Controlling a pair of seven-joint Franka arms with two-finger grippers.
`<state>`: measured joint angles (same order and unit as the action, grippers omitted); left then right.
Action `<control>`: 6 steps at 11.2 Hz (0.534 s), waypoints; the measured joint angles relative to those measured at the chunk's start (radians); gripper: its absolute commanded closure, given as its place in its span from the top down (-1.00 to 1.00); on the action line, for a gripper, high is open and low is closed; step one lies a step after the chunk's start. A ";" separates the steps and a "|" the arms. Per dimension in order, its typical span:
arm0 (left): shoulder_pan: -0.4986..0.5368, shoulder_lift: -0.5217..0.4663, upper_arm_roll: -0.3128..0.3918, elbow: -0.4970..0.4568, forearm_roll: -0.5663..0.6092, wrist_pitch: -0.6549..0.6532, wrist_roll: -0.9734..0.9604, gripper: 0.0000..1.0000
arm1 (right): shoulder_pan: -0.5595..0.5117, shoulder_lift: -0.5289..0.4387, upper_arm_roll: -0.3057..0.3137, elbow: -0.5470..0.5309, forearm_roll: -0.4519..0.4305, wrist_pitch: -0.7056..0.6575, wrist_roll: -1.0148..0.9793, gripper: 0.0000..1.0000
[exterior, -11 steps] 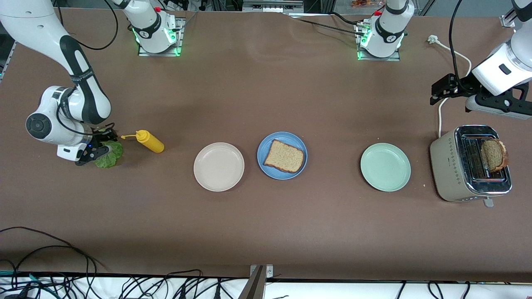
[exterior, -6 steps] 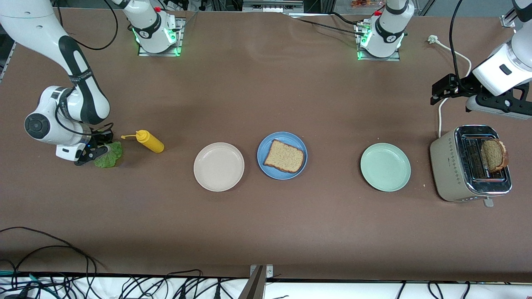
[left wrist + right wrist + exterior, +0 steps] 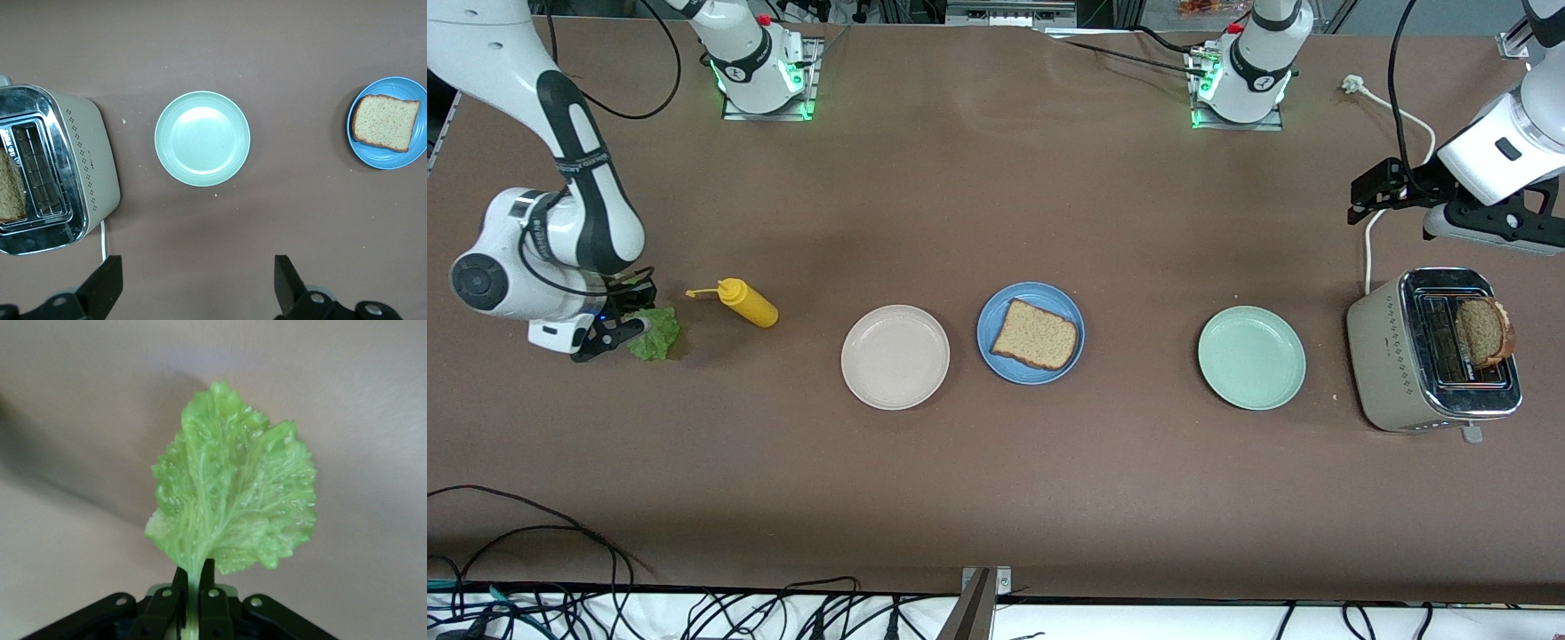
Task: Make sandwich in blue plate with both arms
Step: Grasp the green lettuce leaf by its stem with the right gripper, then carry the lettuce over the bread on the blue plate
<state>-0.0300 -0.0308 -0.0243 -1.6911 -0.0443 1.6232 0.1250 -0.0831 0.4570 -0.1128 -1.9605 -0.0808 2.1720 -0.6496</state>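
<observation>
Right wrist view: fingers (image 3: 190, 587) clamped on lettuce leaf (image 3: 233, 500) stem, blade outward

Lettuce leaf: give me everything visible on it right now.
The lettuce leaf is bright green and ruffled, with pale branching veins and a paler stem at its base. It looks glossy and plastic-like. The right gripper is shut on that stem, and the blade fans out past the fingertips. In the front view the leaf sits at the right arm's end of the table, beside the yellow squeeze bottle. Whether it touches the table cannot be told.
</observation>
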 measured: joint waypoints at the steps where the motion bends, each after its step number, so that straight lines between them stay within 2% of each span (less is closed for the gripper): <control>1: 0.000 0.000 0.000 0.000 0.000 0.000 0.000 1.00 | 0.000 -0.012 0.008 0.047 0.001 -0.064 0.000 -1.00; 4: 0.000 0.000 0.000 0.000 0.000 0.000 0.000 1.00 | 0.003 -0.055 0.035 0.172 0.022 -0.251 0.006 -1.00; 5: 0.000 0.000 0.000 0.000 0.000 0.000 0.000 1.00 | 0.011 -0.082 0.055 0.255 0.046 -0.390 0.041 -1.00; 6: 0.000 0.000 0.000 0.000 0.000 0.000 0.000 1.00 | 0.012 -0.087 0.067 0.276 0.047 -0.427 0.072 -1.00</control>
<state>-0.0299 -0.0307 -0.0243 -1.6911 -0.0443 1.6230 0.1250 -0.0716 0.3700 -0.0456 -1.6841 -0.0336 1.7446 -0.5781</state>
